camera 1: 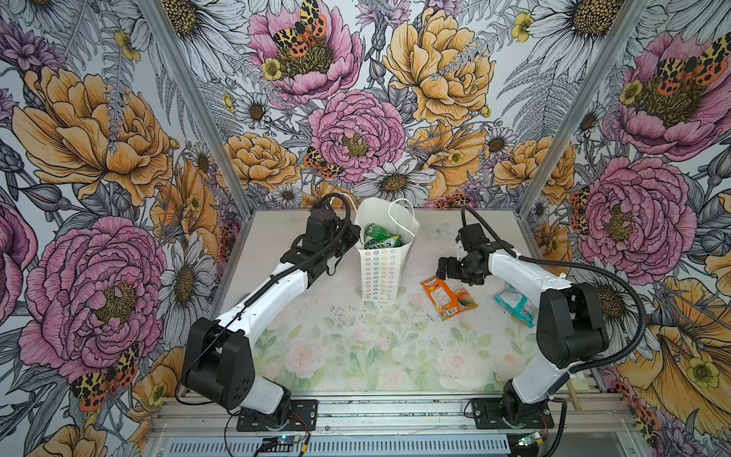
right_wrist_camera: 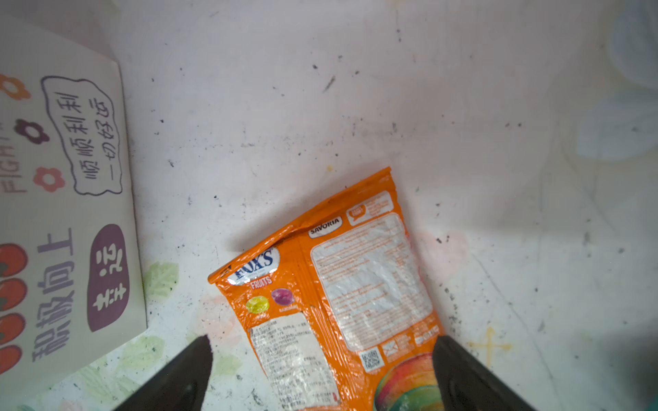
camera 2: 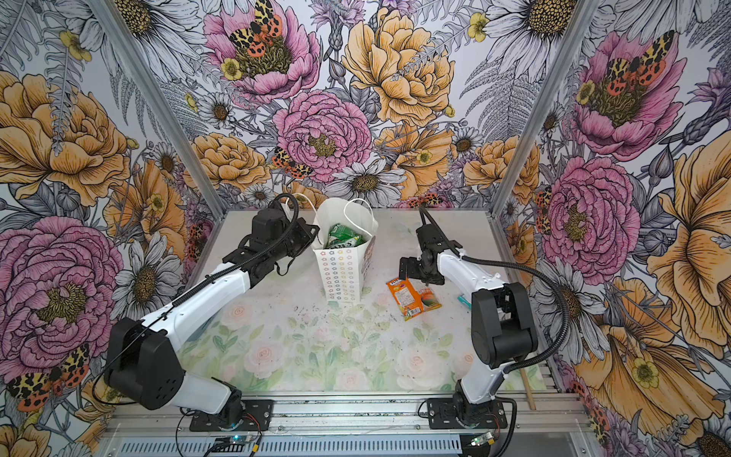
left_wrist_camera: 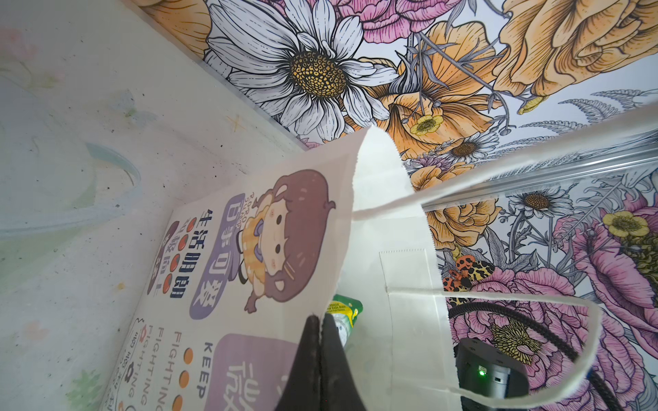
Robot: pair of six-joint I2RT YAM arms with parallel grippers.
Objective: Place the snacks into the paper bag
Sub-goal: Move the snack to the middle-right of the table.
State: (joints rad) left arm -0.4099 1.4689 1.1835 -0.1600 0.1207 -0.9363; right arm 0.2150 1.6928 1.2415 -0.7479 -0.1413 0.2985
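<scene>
Two arms reach in from the 6 o'clock edge of the flower-printed table (camera 1: 356, 348). The left arm (camera 1: 273, 292) stretches toward 1 o'clock, and the left fingers (left_wrist_camera: 334, 366) are clamped together on the rim of the tall white paper bag (camera 1: 379, 273). The bag stands upright at 12 o'clock with glossy green packets (camera 1: 381, 237) inside. The right arm (camera 1: 522, 277) folds toward 11 o'clock. The right fingers (right_wrist_camera: 463, 373) are wide apart over the flat orange plastic packet (camera 1: 447, 298), at 3 o'clock of the bag, its long axis from 11 to 5 o'clock.
</scene>
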